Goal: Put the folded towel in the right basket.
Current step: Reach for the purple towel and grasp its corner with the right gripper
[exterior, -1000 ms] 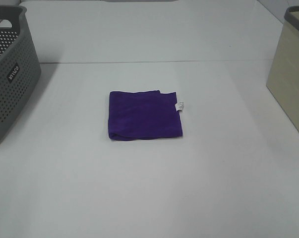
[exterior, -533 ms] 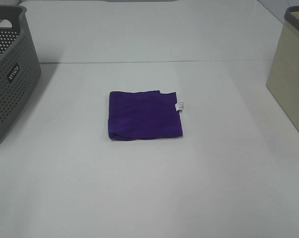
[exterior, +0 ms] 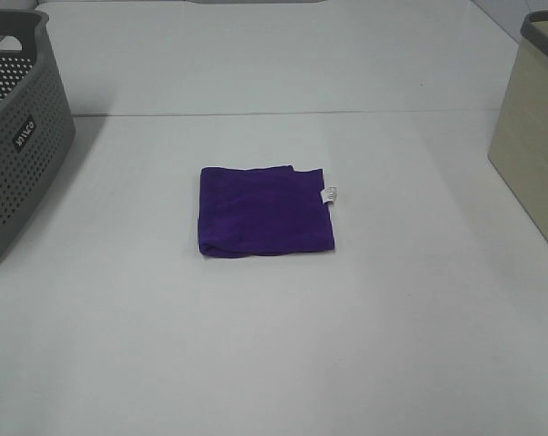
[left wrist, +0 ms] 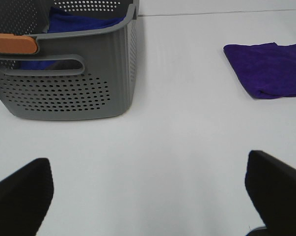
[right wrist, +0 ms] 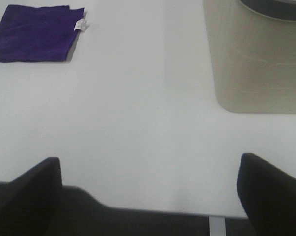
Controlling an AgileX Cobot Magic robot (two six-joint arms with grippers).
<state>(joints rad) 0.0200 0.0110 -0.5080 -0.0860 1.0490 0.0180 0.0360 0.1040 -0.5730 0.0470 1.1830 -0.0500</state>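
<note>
The folded purple towel (exterior: 265,210) lies flat in the middle of the white table, a small white tag on its right edge. It also shows in the left wrist view (left wrist: 266,69) and in the right wrist view (right wrist: 36,33). The beige right basket (exterior: 533,132) stands at the table's right edge, seen too in the right wrist view (right wrist: 258,56). My left gripper (left wrist: 150,196) is open and empty, well short of the towel. My right gripper (right wrist: 148,196) is open and empty near the table's front edge. Neither gripper shows in the exterior view.
A grey perforated basket (exterior: 17,136) stands at the left edge; the left wrist view shows blue cloth (left wrist: 81,22) inside it. A seam (exterior: 283,113) runs across the table behind the towel.
</note>
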